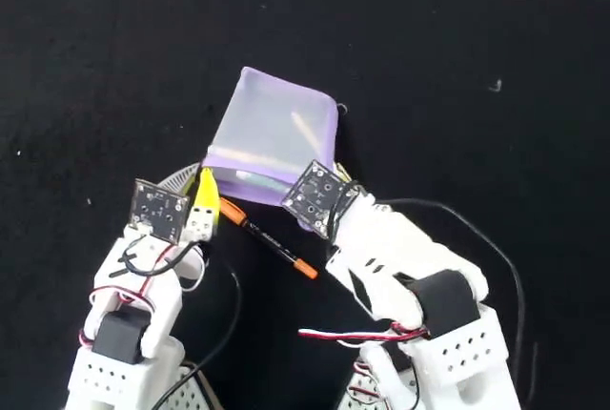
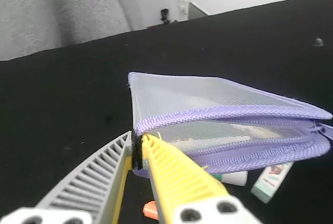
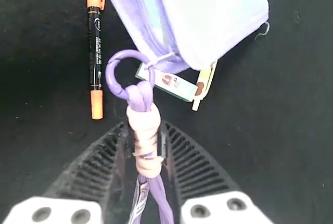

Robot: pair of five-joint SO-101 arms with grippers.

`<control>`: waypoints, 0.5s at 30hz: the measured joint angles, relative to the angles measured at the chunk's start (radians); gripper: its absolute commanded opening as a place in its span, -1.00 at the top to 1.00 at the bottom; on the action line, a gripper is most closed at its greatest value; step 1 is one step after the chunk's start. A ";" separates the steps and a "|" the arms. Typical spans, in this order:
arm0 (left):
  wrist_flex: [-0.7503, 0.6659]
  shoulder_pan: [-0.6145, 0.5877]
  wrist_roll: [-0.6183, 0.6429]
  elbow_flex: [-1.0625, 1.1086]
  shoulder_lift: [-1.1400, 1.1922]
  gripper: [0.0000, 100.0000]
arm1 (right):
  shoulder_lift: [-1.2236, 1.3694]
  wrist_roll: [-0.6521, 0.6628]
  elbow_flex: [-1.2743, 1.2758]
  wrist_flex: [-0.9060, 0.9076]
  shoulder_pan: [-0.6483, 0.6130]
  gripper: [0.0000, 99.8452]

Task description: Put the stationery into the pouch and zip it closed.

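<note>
A purple mesh pouch (image 1: 274, 135) lies mid-table with its zipper mouth (image 2: 244, 130) gaping toward the arms. A pale stick shows through the mesh. My left gripper (image 1: 204, 186), with one yellow finger (image 2: 171, 174), is shut on the pouch's near corner (image 2: 136, 143). My right gripper (image 3: 144, 130) is shut on the purple zipper-pull strap (image 3: 141, 101), just behind its ring (image 3: 124, 70), at the pouch's other near corner (image 1: 315, 198). An orange-and-black pen (image 1: 272, 238) (image 3: 94, 41) lies on the cloth between the grippers. A small eraser (image 3: 169, 82) (image 2: 270, 179) sits under the pouch's edge.
Black cloth (image 1: 477, 95) covers the table, with free room to the left, right and behind the pouch. A white capped item (image 2: 231, 178) lies by the eraser. Arm cables (image 1: 229, 305) trail near the front edge.
</note>
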 measured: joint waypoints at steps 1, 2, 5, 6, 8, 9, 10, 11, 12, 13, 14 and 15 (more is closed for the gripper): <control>0.000 0.011 0.000 0.000 0.000 0.94 | 0.000 0.000 0.000 0.000 0.000 0.98; 0.000 0.020 0.000 0.000 0.000 0.94 | 0.000 0.000 0.000 0.000 -0.003 0.98; 0.000 0.038 0.000 0.000 0.000 0.94 | 0.000 0.000 0.000 0.000 -0.005 0.98; 0.000 0.040 0.000 0.000 0.000 0.94 | 0.000 0.000 0.000 0.000 -0.005 0.98; 0.000 0.044 0.000 0.006 -0.002 0.94 | 0.000 0.002 0.000 0.002 -0.005 0.98; 0.000 0.044 0.000 0.014 -0.002 0.94 | 0.000 0.012 0.000 0.008 -0.005 0.98; 0.000 0.044 0.000 0.018 -0.002 0.94 | 0.000 0.021 0.000 0.012 -0.005 0.98; -0.003 0.046 0.000 0.021 -0.002 0.94 | 0.000 0.026 0.000 0.014 -0.005 0.98; -0.003 0.046 0.000 0.023 -0.002 0.92 | 0.000 0.029 0.000 0.018 -0.005 0.98; -0.003 0.046 0.000 0.023 -0.002 0.88 | 0.000 0.031 0.000 0.018 -0.005 0.98; -0.003 0.046 0.000 0.023 -0.002 0.82 | 0.000 0.032 0.000 0.018 -0.005 0.98; -0.003 0.046 0.000 0.023 -0.002 0.75 | 0.000 0.032 0.000 0.018 -0.005 0.98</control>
